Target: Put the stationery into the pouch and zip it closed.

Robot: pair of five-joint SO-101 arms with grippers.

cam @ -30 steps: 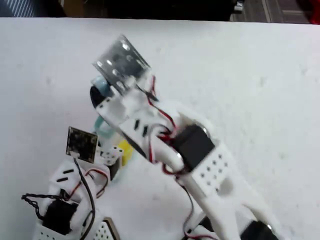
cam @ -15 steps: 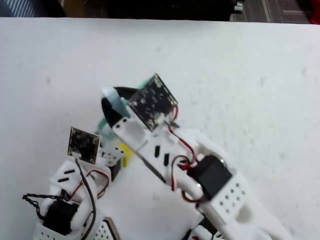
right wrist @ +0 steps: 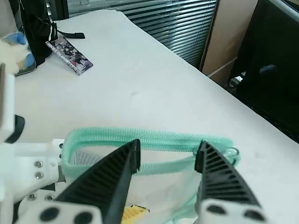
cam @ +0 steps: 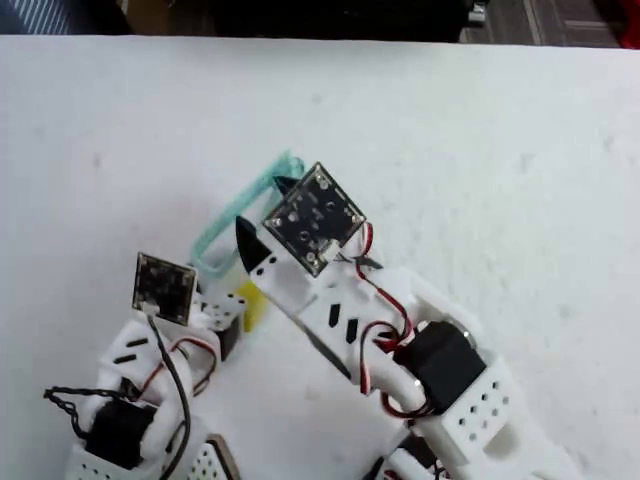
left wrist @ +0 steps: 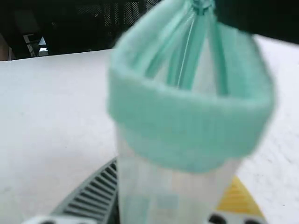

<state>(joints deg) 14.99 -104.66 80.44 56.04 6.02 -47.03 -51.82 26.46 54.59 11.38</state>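
- Pouch (cam: 232,208), clear w/ teal trim, lies on white desk (cam: 480,150) in high view, between the 2 arms. Right gripper (cam: 260,205) is over the end away from the left arm, black jaws spread wide, both on the same side of the trim.
- Same view: left gripper (cam: 222,300) at pouch's other end, the yellow bit is its own ribbed finger.
- Left wrist view: pouch end right up at camera, teal band across, zip running away; left jaws clamped on that end.
- Right wrist view: right jaws wide apart, pouch's zip side across their tips; black bag (right wrist: 35,23) and card (right wrist: 69,55) farther off on desk.
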